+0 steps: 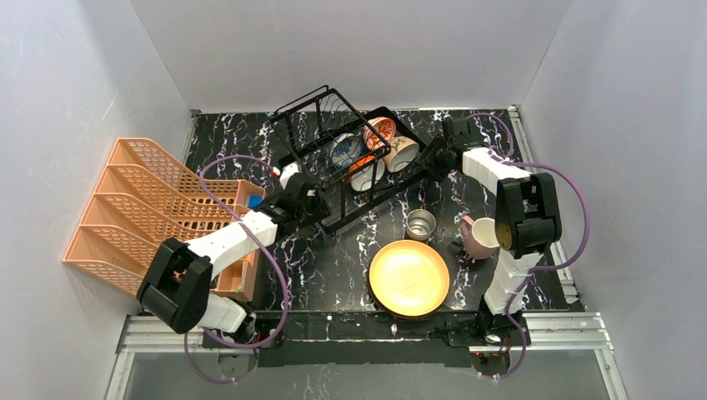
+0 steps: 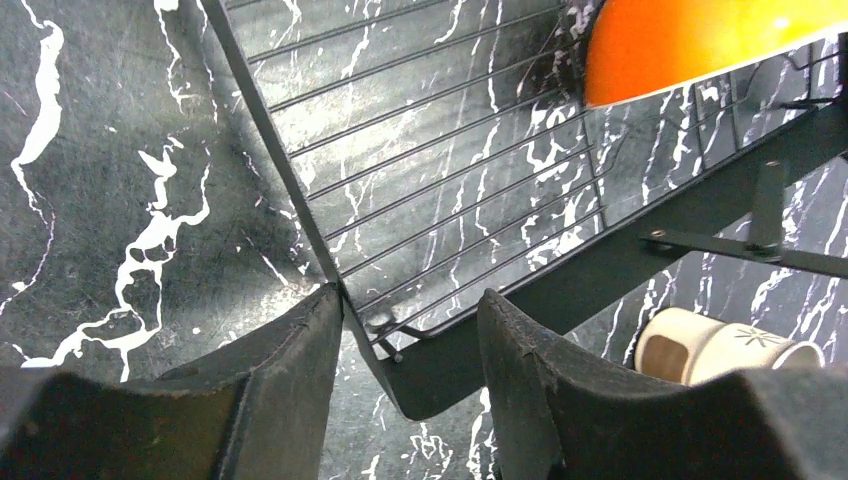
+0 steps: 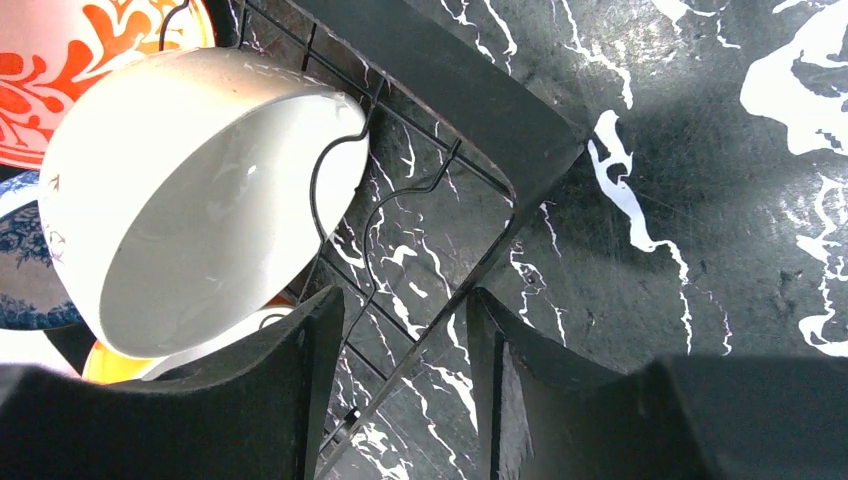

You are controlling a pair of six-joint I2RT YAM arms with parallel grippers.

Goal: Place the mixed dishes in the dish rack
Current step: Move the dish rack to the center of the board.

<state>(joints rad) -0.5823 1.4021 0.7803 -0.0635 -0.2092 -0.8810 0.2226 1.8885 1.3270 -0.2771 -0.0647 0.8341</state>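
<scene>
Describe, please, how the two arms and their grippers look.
Both the left arm and right arm have white links joined by boxy black housings, each trailing a looping purple cable. The left gripper and right gripper have broad, matte black wedge-shaped fingers.

L tool jaws apart, R tool likewise (both extended fwd, wrists pitched down)

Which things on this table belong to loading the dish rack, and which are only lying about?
Belong to the job:
- dish rack
- yellow plate, steel cup and pink mug, waiting on the table
- white bowl, red floral bowl and blue-patterned bowl, already in the rack

Lying about:
- orange plastic rack, at the left
</scene>
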